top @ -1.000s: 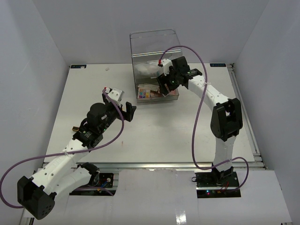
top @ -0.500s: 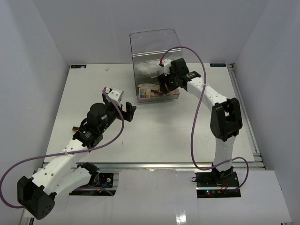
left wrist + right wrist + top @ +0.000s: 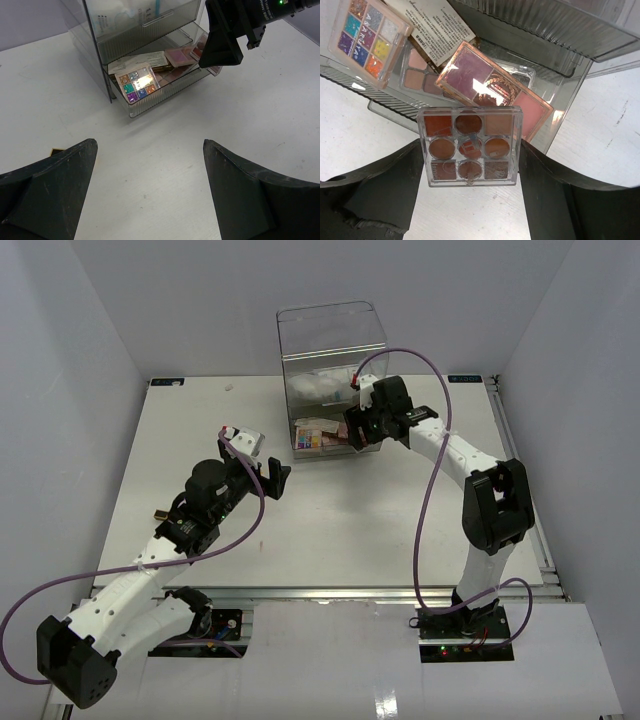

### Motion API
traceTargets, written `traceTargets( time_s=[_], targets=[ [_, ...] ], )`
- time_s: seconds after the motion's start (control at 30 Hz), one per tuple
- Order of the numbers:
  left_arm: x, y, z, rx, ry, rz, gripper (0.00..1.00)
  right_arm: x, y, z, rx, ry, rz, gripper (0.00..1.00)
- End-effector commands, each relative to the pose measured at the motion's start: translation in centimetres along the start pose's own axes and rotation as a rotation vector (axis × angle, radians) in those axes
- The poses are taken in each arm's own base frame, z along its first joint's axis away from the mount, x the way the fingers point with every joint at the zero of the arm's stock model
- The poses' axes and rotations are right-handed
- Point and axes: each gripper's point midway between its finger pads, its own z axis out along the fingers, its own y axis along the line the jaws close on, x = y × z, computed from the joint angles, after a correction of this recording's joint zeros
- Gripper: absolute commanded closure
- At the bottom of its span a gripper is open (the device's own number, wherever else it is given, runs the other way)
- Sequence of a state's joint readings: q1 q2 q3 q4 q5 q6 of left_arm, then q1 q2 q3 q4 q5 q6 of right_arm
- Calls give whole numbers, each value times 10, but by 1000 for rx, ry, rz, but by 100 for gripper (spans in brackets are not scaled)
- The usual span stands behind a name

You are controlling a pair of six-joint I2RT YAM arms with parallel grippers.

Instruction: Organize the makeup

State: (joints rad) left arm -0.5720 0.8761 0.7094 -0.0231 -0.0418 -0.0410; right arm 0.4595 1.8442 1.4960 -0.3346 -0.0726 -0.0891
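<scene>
Right wrist: palette [image 3: 470, 146] in gripper [image 3: 472, 152] (brown)

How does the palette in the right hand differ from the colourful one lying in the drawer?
The brown palette has rust, orange and tan shades; the glitter palette has bright purple, teal, yellow and orange.
The brown palette's case is clear; the glitter palette's is pale and opaque.
The brown palette is clamped in the right hand; the glitter palette lies in the drawer.
Both are square, with nine pans.
</scene>
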Motion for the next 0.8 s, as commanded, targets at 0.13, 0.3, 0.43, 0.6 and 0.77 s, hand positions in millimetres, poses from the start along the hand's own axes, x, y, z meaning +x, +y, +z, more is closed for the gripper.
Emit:
traceTargets(
  time_s=[0.13,0.3,0.43,0.6,0.77],
  targets=[
    [-1,0,-2,2,-5,10,2,-28,-8,-11,72,-119,175,79],
    [0,0,-1,3,-1,10,2,-34,-18,-15,137,-143,229,77],
    [0,0,0,4,0,10,2,-43,-21,-19,154,-173,244,76],
    [1,-1,1,9,4,10,2,-52,-23,-14,157,-192,261,75],
    [2,1,1,2,5,12,2,-61,-28,-8,175,-210,277,75]
  ],
)
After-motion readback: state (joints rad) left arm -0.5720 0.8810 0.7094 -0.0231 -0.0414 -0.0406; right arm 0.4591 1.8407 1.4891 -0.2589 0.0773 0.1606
